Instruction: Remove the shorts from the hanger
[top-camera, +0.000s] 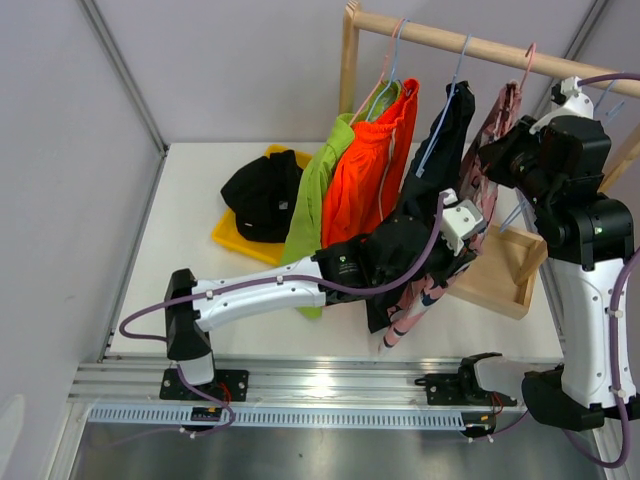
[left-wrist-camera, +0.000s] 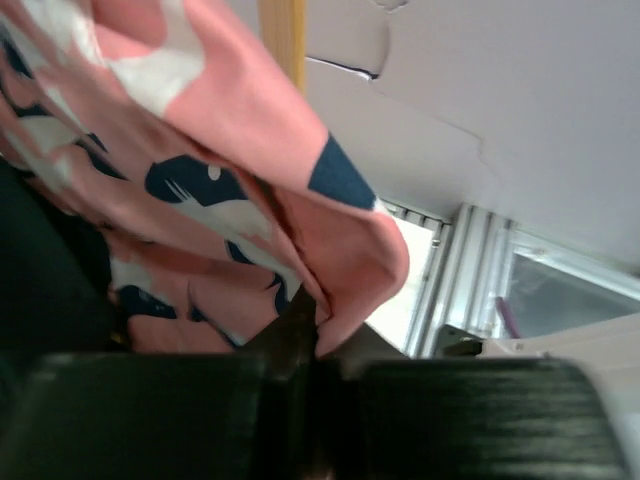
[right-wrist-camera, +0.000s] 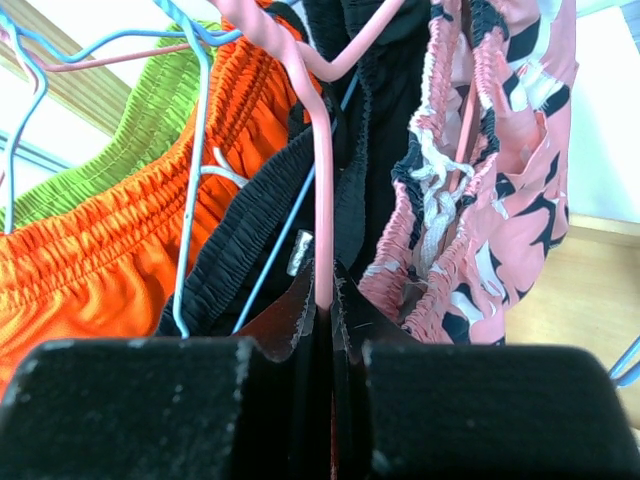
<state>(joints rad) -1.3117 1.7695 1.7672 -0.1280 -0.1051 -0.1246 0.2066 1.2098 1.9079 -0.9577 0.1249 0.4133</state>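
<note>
The left gripper (left-wrist-camera: 312, 350) is pinched shut on the hem of the pink shorts (left-wrist-camera: 200, 130). Higher up, the right gripper (right-wrist-camera: 330, 330) is clamped tight on a pink hanger (right-wrist-camera: 322, 200)

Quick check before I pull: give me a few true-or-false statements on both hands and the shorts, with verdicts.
The left hand is shut on the pink patterned shorts. True.
The right hand is open and empty. False: it is shut on a pink hanger.
The orange shorts are already taken down. False: they hang from the wooden rail.
The lime green shorts hang beside the orange ones. True.
</note>
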